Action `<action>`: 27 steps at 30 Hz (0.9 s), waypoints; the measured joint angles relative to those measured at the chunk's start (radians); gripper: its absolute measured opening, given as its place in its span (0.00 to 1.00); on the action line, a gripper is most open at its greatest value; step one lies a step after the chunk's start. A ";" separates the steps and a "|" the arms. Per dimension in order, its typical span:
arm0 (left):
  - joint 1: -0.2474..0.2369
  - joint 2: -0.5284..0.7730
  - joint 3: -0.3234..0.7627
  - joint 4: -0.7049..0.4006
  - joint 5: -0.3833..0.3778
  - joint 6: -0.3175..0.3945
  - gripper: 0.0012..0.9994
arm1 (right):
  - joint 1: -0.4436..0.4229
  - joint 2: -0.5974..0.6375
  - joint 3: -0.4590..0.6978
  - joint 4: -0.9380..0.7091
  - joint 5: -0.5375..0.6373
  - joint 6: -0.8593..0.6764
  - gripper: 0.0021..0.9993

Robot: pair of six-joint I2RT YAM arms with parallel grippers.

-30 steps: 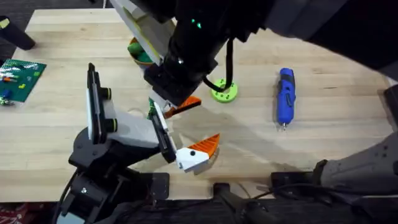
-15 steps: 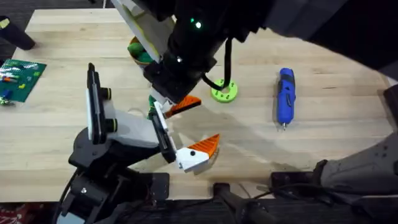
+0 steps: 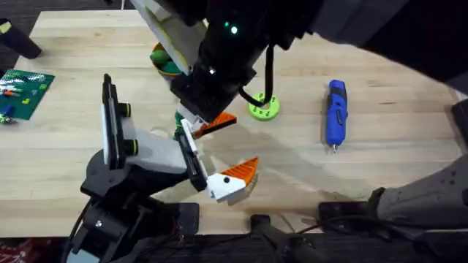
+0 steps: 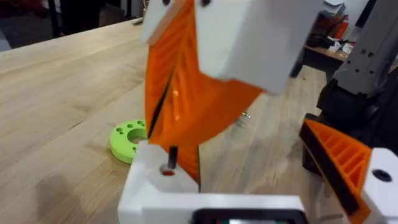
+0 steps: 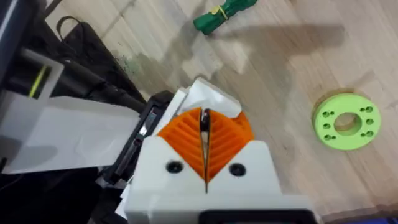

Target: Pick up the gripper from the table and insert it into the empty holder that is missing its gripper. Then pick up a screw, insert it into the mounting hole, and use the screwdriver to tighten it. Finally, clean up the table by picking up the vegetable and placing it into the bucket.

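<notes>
The gripper (image 3: pixel 221 121) is off the worktop (image 3: pixel 395 183), roughly midway along its length and about halfway between the far and near edges, its orange wedge jutting out from under the dark head of the right arm. In the right wrist view the right gripper (image 5: pixel 204 134) has its orange pads pressed together with a small dark screw pinched between them, held over the mounting hole. The holder (image 3: pixel 110 117) is right at the wedge, on the left arm's gripper, with the wedge already seated in it. The other finger (image 3: pixel 191 157) lies just on the near-edge side of the seated wedge, and ends in the white-and-orange tip (image 3: pixel 235 177). The vegetable (image 3: pixel 178 123) lies just beside the wedge on its left. The lime-green disc (image 3: pixel 263 108) lies near on its right. The bucket (image 3: pixel 162 62) sits toward the far edge, partly hidden by the arm. The screwdriver (image 3: pixel 336 113) lies well toward the right edge. The left gripper (image 4: pixel 205 199) is apart.
</notes>
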 joint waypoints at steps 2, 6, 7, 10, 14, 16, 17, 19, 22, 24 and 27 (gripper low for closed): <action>0.000 0.000 0.000 0.000 0.000 0.000 0.98 | 0.000 0.000 0.000 0.000 0.000 0.000 0.01; 0.000 0.000 0.000 0.000 0.000 0.000 0.98 | 0.000 0.000 0.000 0.000 0.000 0.000 0.01; 0.000 0.000 0.000 0.000 0.000 0.000 0.98 | 0.000 0.000 0.000 0.001 0.000 0.000 0.01; 0.000 0.000 0.000 0.000 0.000 0.000 0.98 | 0.000 0.000 0.000 0.002 0.000 0.000 0.01; 0.000 0.000 0.000 0.000 0.000 0.000 0.98 | 0.000 0.002 0.000 0.003 0.000 0.000 0.01; 0.000 0.000 0.000 0.000 0.000 0.000 0.98 | 0.000 0.007 0.000 0.003 0.000 0.000 0.01; 0.000 0.000 0.000 0.000 0.000 0.000 0.98 | 0.000 0.012 0.000 0.002 0.000 0.000 0.01; 0.000 0.000 0.000 0.000 0.000 -0.001 0.98 | 0.000 0.024 0.000 -0.001 0.000 0.000 0.01; 0.000 0.001 0.000 -0.001 0.000 -0.008 0.98 | 0.000 0.031 0.001 0.004 0.000 0.000 0.01; 0.000 0.001 0.000 -0.001 0.000 -0.008 0.98 | 0.000 0.031 0.002 0.001 0.000 0.000 0.01; 0.000 0.001 0.000 -0.001 0.000 -0.008 0.98 | 0.000 0.031 0.002 0.001 0.000 0.000 0.01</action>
